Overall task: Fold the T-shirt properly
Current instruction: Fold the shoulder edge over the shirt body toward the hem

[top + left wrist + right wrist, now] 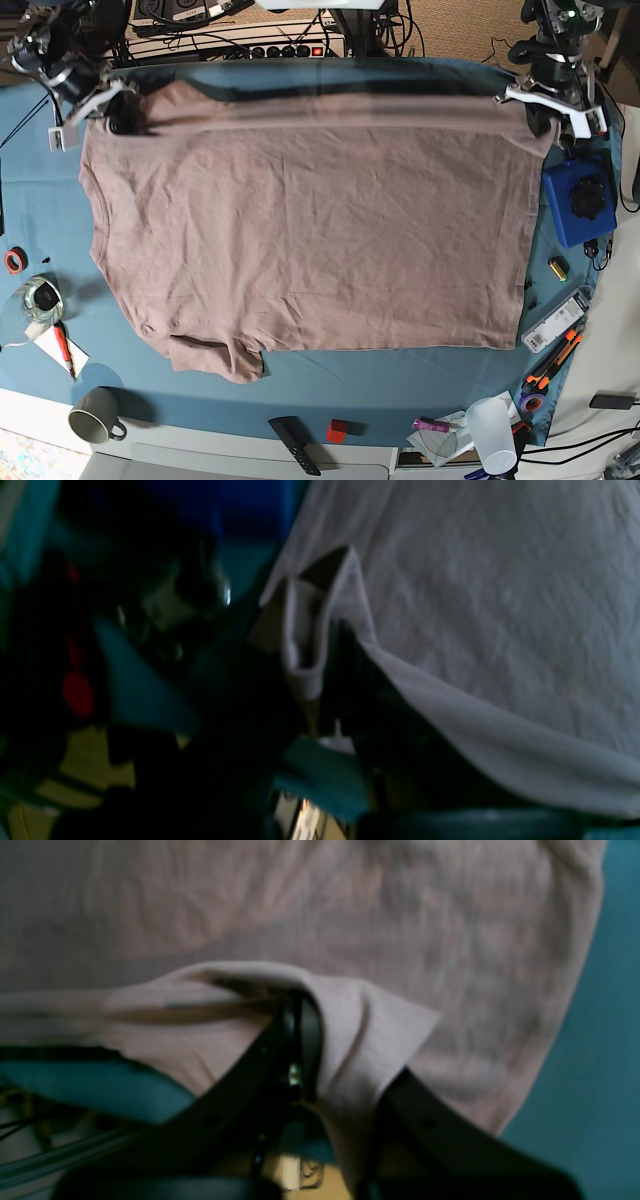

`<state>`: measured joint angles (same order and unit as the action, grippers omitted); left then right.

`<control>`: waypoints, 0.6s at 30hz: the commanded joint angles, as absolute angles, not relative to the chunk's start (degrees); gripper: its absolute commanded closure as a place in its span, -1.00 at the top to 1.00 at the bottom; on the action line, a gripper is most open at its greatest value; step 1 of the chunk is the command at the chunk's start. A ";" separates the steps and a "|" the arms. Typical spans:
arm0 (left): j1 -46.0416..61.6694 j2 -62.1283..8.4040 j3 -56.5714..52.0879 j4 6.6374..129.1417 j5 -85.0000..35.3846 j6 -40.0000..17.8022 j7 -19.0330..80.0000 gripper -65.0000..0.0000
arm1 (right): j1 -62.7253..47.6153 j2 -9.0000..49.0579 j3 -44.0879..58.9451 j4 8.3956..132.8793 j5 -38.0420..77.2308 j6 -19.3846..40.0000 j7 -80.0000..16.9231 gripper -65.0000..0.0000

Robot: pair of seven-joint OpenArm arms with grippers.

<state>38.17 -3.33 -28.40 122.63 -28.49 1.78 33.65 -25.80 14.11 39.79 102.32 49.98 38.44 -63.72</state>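
**Both sets of fingers clamped on the far corners of a limp shirt**

Fingers of the right gripper (300, 1040) and left gripper (320, 670) are closed tight on the T-shirt (310, 230), each pinching a folded corner of hem. From the pinches, the soft, light cloth hangs and spreads across the teal table cloth (400, 385); corner grips likely suit it, since it sags between them

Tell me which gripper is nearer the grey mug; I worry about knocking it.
The right gripper, on the mug's side at the far edge; the left gripper holds the opposite far corner.
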 commanded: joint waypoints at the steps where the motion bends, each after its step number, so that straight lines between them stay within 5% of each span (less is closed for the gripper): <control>1: 37.89 -3.70 -28.58 123.17 -27.97 3.36 32.08 -1.00 | -24.93 15.09 39.64 103.02 49.65 37.82 -61.63 -1.00; 18: 28.62 -7.79 -28.27 114.63 -27.20 3.20 31.64 -1.00 | -13.43 15.11 35.20 95.70 37.85 36.03 -55.16 -1.00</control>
<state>28.53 -7.07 -27.92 113.95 -27.90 2.55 33.34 -13.91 14.02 34.70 94.74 37.54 36.56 -56.93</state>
